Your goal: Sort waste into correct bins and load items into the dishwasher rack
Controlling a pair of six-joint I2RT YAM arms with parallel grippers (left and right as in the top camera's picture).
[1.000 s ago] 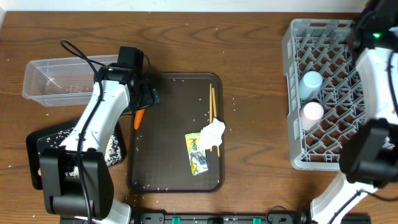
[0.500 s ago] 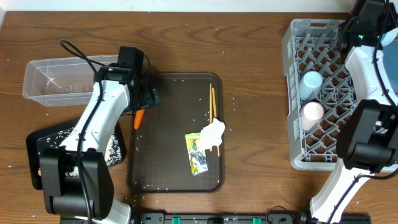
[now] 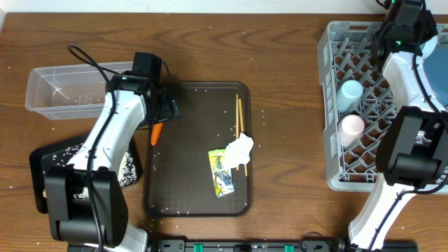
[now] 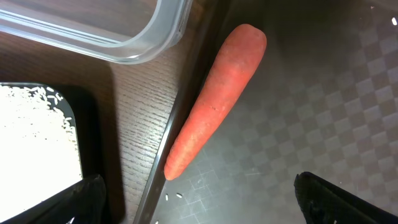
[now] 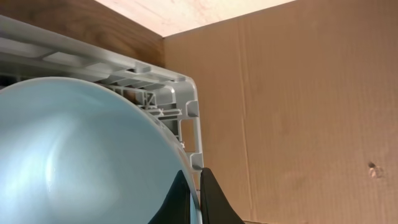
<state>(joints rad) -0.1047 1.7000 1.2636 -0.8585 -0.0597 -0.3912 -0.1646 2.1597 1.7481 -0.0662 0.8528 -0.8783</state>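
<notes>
Progress check.

**Loaded**
- The dishwasher rack [image 3: 336,175] holds the light-blue cup [image 3: 350,91] and the pink cup [image 3: 351,127], standing side by side on its left side.
- The right tool [image 5: 194,183] is at the rack's far right corner. Its fingers are nearly together and pinch the rim of the large blue plate [image 5: 81,155], which is at the rack wall. I judge that the plate is still held and being moved into place.
- The large blue plate shows in the right wrist view, held by the right tool.

**Sorted**
- The black tray [image 3: 42,164] carries a patch of white rice [image 3: 127,168].
- The clear tub [image 3: 42,91] looks empty.

**Left to do**
- The carrot [image 4: 214,106] lies along the left rim of the brown serving tray [image 3: 189,154], just beside the tub corner.
- The left tool [image 4: 199,186] hovers over the carrot, spread wide and holding nothing.
- The napkin [image 3: 240,148] and the wrapper [image 3: 222,173] are touching near the middle of the tray.
- The chopsticks [image 3: 239,115] lie on the tray, partly under the napkin.
- Stray grains dot the serving tray and the bench [image 3: 280,56].
- No brown food lump is visible.

My estimate is that the task is roughly half done. Most of the waste is unsorted.
</notes>
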